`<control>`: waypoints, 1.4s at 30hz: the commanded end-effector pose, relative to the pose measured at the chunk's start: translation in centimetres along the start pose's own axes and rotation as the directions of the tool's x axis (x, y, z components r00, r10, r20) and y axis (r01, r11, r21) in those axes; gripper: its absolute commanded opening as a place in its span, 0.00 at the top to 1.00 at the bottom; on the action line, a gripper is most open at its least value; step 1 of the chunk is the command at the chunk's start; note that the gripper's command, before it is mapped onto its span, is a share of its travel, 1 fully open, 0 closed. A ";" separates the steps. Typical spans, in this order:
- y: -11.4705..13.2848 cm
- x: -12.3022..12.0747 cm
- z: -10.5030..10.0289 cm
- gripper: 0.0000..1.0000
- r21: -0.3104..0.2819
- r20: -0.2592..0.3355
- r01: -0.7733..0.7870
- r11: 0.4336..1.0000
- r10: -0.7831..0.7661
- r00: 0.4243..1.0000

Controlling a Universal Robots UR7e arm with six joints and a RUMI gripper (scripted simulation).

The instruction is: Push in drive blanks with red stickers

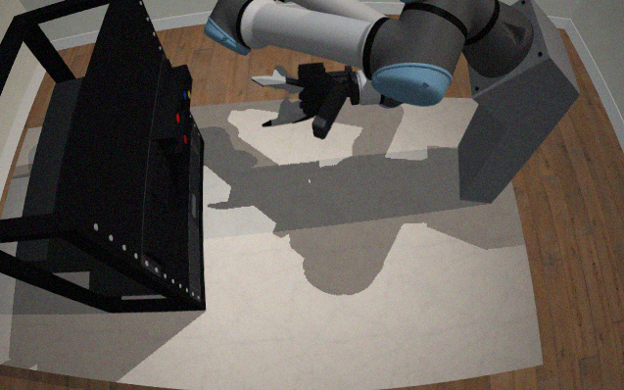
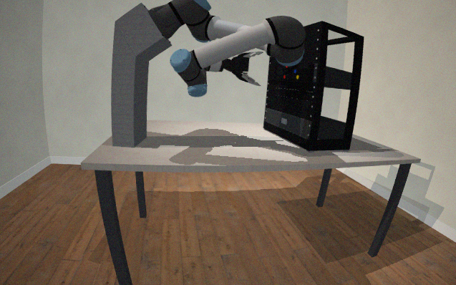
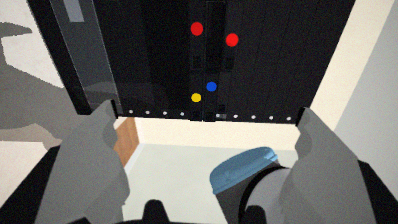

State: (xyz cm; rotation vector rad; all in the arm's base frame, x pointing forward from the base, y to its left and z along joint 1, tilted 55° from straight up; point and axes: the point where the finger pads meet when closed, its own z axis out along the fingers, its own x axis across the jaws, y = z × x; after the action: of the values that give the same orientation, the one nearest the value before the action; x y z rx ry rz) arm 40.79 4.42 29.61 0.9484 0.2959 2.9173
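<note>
Currently approaching rack (image 2: 357, 71) with gripper (image 1: 271, 100) spread wide, empty; next, align with red-stickered blanks (image 3: 197, 28) before pressing.

Pale table top (image 2: 154, 162) on dark legs, wood plank floor (image 2: 197, 229), seemingly plain walls (image 2: 404, 71)

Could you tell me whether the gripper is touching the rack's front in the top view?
No, the open gripper hangs apart from the rack, with table between them.
</note>
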 end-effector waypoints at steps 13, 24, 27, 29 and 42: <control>-2.2 -0.5 5.5 0.00 -0.005 -0.004 0.001 1.000 -0.001 1.000; -3.8 -0.8 9.1 0.00 -0.005 -0.004 0.001 1.000 -0.001 1.000; -4.1 -0.8 9.9 0.00 -0.005 -0.004 0.001 1.000 -0.001 1.000; -4.2 -0.8 10.1 0.00 -0.005 -0.004 0.001 1.000 -0.001 1.000; -4.8 -1.0 11.4 0.00 -0.005 -0.004 0.001 1.000 -0.001 1.000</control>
State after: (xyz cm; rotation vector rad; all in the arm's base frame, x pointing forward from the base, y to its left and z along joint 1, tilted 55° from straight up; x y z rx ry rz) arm 48.06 10.68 36.90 0.9430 0.2896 2.9178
